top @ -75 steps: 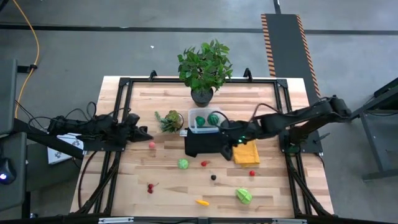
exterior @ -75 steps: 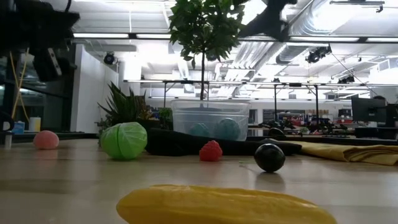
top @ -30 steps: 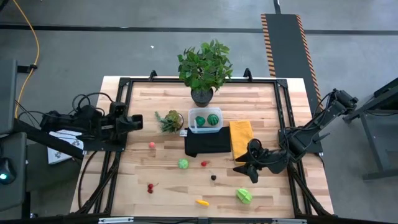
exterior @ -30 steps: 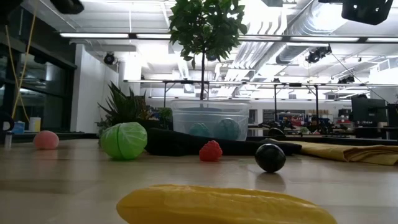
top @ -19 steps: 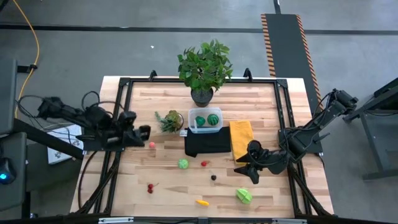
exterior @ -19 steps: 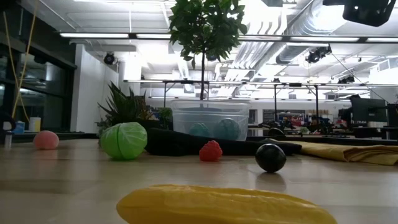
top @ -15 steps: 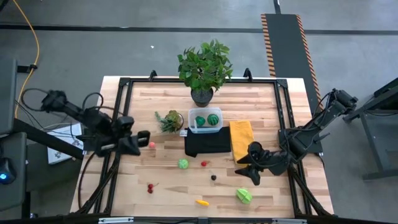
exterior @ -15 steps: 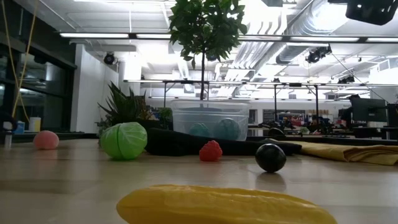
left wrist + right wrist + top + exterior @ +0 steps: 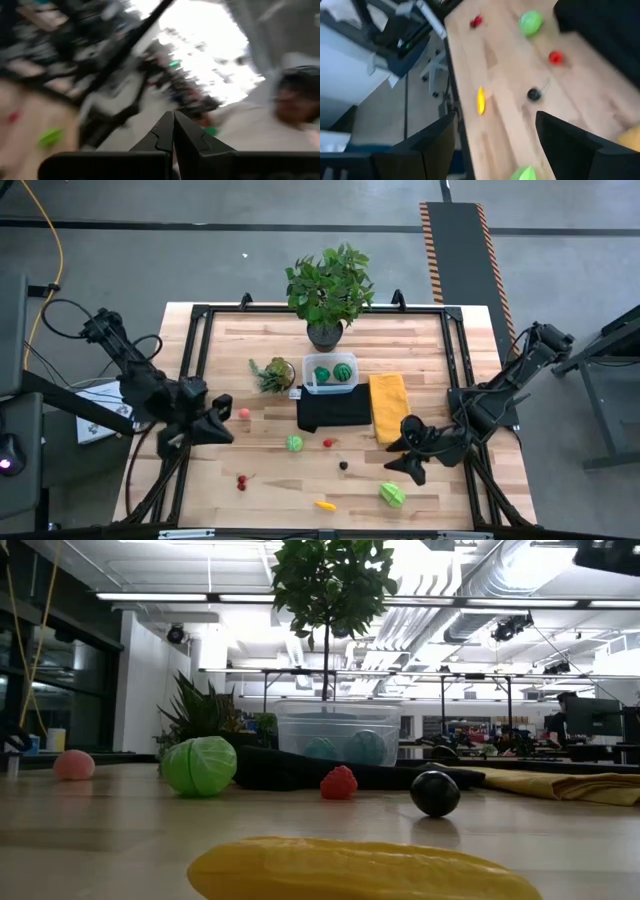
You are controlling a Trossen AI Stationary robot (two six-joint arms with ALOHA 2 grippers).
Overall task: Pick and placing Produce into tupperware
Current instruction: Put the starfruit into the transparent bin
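The tupperware (image 9: 331,374) stands at the table's middle with two dark green striped balls (image 9: 343,371) inside. Loose produce lies on the wood nearer the front: a pink ball (image 9: 243,413), a green ball (image 9: 294,443), a red berry (image 9: 328,443), a black ball (image 9: 343,465), cherries (image 9: 241,481), a yellow piece (image 9: 324,504) and a light green leafy piece (image 9: 392,495). My left gripper (image 9: 222,430) hovers shut near the table's left edge, left of the pink ball. My right gripper (image 9: 403,467) hangs open just above the leafy piece (image 9: 522,174), holding nothing.
A black cloth (image 9: 333,410) and a yellow cloth (image 9: 392,408) lie in front of and beside the tupperware. A small spiky plant (image 9: 273,373) and a big potted plant (image 9: 329,290) stand behind. A person (image 9: 285,115) shows blurred beyond the table.
My left gripper has swung from beside the table's left edge toward the near edge and a little to the left, rising and turning as it went, still shut. The produce has not moved.
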